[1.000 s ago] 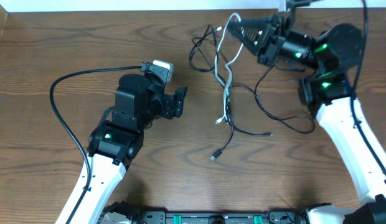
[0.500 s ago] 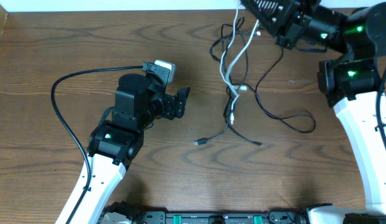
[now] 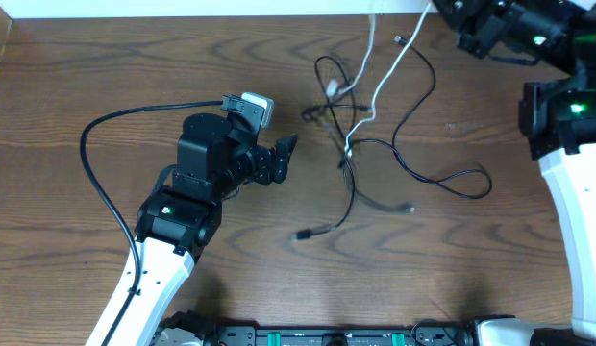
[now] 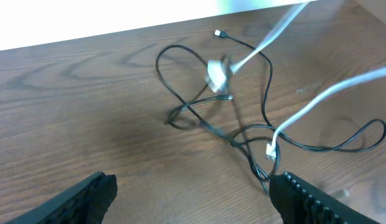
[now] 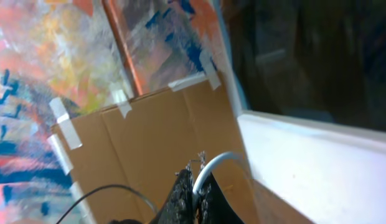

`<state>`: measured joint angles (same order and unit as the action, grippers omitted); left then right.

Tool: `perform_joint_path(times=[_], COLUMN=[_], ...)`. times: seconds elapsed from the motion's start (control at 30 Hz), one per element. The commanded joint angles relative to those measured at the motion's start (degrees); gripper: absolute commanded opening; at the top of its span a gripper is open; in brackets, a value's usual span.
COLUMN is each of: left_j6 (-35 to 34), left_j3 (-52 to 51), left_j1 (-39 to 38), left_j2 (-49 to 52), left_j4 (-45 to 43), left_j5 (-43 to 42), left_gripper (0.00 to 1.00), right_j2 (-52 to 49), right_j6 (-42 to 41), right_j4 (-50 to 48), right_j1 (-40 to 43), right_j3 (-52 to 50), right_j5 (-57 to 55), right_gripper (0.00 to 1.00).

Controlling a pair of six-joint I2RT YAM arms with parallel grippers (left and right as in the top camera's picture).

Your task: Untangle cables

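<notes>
Wooden table [image 3: 106, 77] carries the black cables [image 3: 352, 192], tangled just right of the left gripper [image 3: 285, 157] and apart from it; its fingers are spread. From the tangle a white cable [image 3: 383, 85] runs up to the right gripper [image 5: 194, 188] at the far edge. Only the right wrist view shows the pinch: fingers pressed together on the white cable, taped cardboard [image 5: 149, 143] behind. The left wrist view shows a white plug [image 4: 271, 149] beside the knot.
</notes>
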<state>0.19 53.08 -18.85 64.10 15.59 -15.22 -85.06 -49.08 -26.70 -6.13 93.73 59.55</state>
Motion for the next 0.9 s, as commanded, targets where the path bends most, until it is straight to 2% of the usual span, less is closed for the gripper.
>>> perform_joint_path(times=[0.0,0.43,0.53,0.77,0.87], left_j6=[0.1,0.1,0.1,0.1,0.2], left_j3=[1.5,1.5,1.5,1.5,1.5], left_j1=[0.2,0.1,0.1,0.1,0.1], left_j2=[0.3,2.2,3.2,3.7,3.7], left_j4=[-0.2,0.1,0.0,-0.2,-0.2], left_j5=[-1.1,-5.2,-5.4,-6.7,-6.6], left_gripper=[0.83,0.83,0.83,0.83,0.83], right_j2=[0.7,-0.1,-0.7,-4.6,-8.0], right_j6=[-0.7,1.5,11.3,35.2,38.7], right_j4=[-0.3,0.6,3.5,25.3,29.2], right_j1=[1.3,2.1,2.9,-0.6,-2.1], right_j3=[4.3,7.3,7.2,7.1,7.1], right_j5=[-2.1,-4.9,-4.8,-9.5,-15.3], right_gripper=[0.01,0.01,0.01,0.01,0.01])
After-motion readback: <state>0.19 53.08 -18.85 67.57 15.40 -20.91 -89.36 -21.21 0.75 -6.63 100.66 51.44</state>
